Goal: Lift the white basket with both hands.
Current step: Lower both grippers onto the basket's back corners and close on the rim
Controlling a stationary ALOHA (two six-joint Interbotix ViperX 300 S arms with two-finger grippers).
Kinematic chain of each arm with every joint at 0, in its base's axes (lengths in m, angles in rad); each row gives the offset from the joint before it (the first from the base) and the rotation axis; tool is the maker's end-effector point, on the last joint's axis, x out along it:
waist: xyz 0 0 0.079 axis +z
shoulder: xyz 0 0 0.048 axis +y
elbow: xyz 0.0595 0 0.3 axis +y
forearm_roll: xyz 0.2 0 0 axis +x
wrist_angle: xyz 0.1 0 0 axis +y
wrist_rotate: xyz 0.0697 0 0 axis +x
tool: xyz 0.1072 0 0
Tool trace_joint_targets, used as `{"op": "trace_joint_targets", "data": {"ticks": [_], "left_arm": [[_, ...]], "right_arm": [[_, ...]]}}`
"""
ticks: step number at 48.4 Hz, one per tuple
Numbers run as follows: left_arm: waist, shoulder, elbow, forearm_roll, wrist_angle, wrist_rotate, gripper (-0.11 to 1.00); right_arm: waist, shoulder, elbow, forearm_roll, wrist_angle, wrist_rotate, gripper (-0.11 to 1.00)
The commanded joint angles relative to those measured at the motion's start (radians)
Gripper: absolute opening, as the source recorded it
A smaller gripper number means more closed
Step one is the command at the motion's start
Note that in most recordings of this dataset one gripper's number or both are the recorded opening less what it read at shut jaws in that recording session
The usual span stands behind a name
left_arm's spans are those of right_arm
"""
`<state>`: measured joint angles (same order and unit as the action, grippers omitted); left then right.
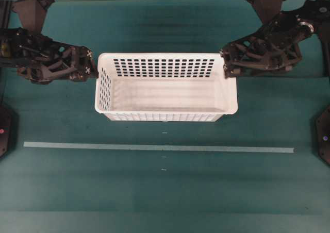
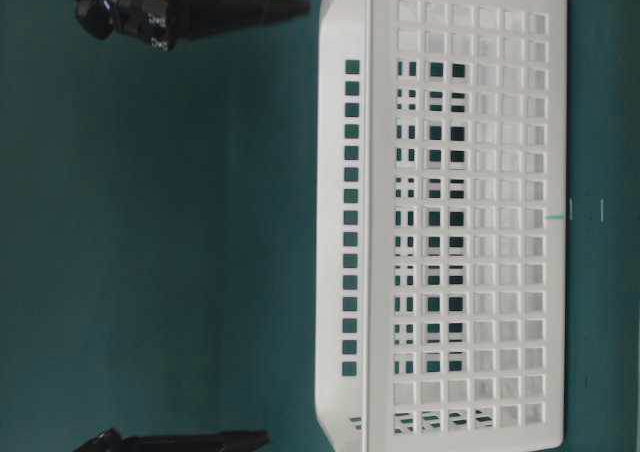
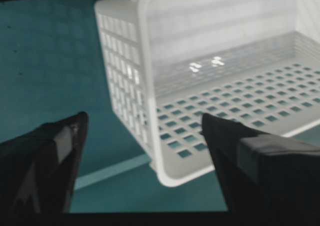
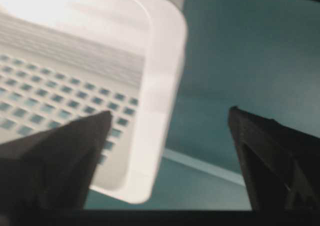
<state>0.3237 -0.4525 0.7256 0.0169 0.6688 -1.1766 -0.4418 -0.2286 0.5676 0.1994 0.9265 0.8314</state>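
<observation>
At opposite short ends of the white basket [image 1: 165, 83], left end effector [image 1: 94, 68] and right end effector [image 1: 225, 63] reach inward, jaws spread astride the rim; basket's long axis runs left-right, opening upward.

The white basket [image 1: 166, 100] looks like moulded plastic, smooth with a soft sheen that catches light on its floor and rounded rim. The tabletop [image 1: 165, 192] is a matt teal surface, cloth-like and faintly banded, crossed by a pale strip of tape [image 1: 154, 148]. Both grippers, left gripper [image 3: 142, 136] and right gripper [image 4: 170, 121], look matt black plastic.
</observation>
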Motion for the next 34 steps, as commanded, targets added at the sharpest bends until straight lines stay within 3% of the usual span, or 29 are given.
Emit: {"op": "trace_joint_targets", "data": {"ticks": [1, 16, 34], "left_arm": [[0.002, 0.012, -0.021, 0.003, -0.012, -0.005, 0.91], [0.000, 0.087, -0.040, 0.003, -0.014, -0.003, 0.91], [-0.002, 0.219, -0.041, 0.003, -0.078, 0.002, 0.91]], "right_arm": [[0.002, 0.020, -0.009, 0.005, -0.017, 0.003, 0.98], [0.037, 0.091, -0.008, -0.002, -0.018, 0.115, 0.97], [0.060, 0.152, 0.006, -0.009, -0.089, 0.163, 0.97]]}}
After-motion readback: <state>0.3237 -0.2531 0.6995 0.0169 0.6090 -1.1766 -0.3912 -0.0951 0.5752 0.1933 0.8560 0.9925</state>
